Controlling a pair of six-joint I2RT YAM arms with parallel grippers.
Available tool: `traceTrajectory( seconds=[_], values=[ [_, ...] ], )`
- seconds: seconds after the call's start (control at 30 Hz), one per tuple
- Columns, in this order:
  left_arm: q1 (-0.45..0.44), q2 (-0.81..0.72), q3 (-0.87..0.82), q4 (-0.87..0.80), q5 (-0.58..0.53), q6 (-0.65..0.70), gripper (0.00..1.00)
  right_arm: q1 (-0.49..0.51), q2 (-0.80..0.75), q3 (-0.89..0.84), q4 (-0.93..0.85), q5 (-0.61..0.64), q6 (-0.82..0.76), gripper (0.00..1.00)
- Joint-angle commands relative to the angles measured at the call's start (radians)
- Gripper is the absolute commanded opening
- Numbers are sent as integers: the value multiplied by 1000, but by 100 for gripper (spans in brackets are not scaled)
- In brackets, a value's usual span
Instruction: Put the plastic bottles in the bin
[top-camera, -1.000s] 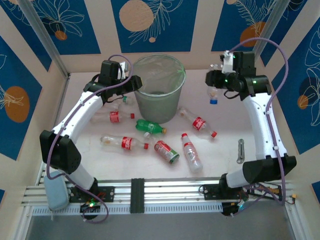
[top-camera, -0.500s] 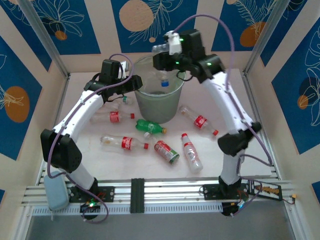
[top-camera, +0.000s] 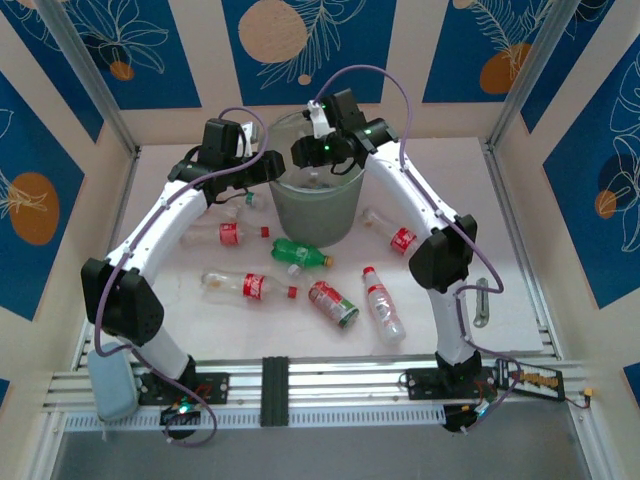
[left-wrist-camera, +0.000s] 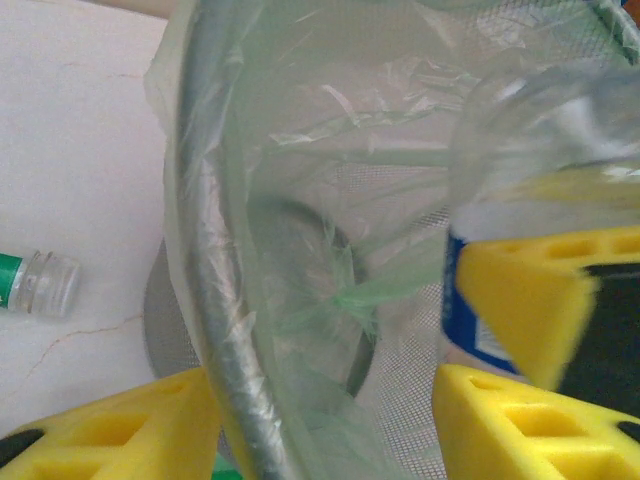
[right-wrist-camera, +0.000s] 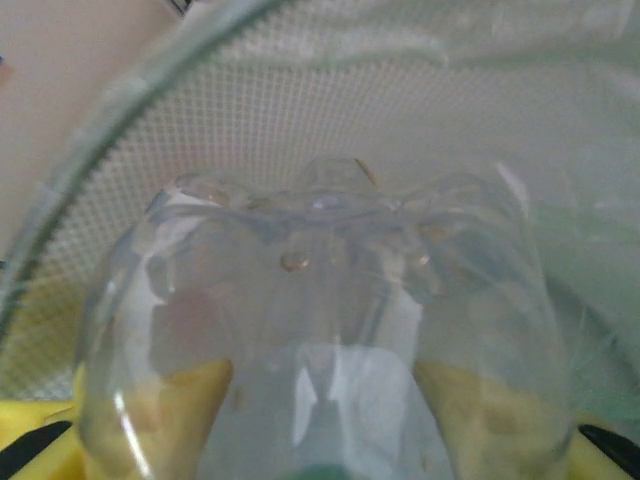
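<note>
Plastic bottles (top-camera: 250, 285), mostly with red labels, lie on the near worktop (top-camera: 520, 250). Behind them stands the bin (top-camera: 300, 215). The left claw (left-wrist-camera: 325, 425) is spread across the bin's left rim. Over the bin's mouth, the right claw (right-wrist-camera: 320, 420) pinches a clear bottle (right-wrist-camera: 320, 300).

No word or number could be made out anywhere. The plastic bottles (top-camera: 247, 286) lying on the surface (top-camera: 500, 230) wore red labels with white marks, far too small to read. The green bottle (top-camera: 300, 253) among them showed nothing legible either. Up close, the clear bottle (left-wrist-camera: 478, 345) at the mouth of the bin (left-wrist-camera: 210, 300) carried a blue-and-white label, blurred past reading. A bottle neck (left-wrist-camera: 45, 285) at the edge of the left wrist view had a green band with no letters visible.
</note>
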Motion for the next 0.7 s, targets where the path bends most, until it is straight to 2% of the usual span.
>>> traceTrajectory(
  seconds=[0.0, 0.2, 0.43, 0.67],
  values=[
    [-23, 17, 21, -37, -1, 29, 58, 3, 10, -47, 12, 2, -11, 46],
    [-24, 18, 14, -25, -8, 24, 57, 11, 35, -114, 38, -8, -16, 50],
    [-23, 22, 12, -18, -9, 22, 57, 23, 70, -119, 33, -10, -27, 68],
    [-24, 25, 14, -15, -9, 21, 57, 23, 78, -103, 22, -13, -22, 74]
  ],
)
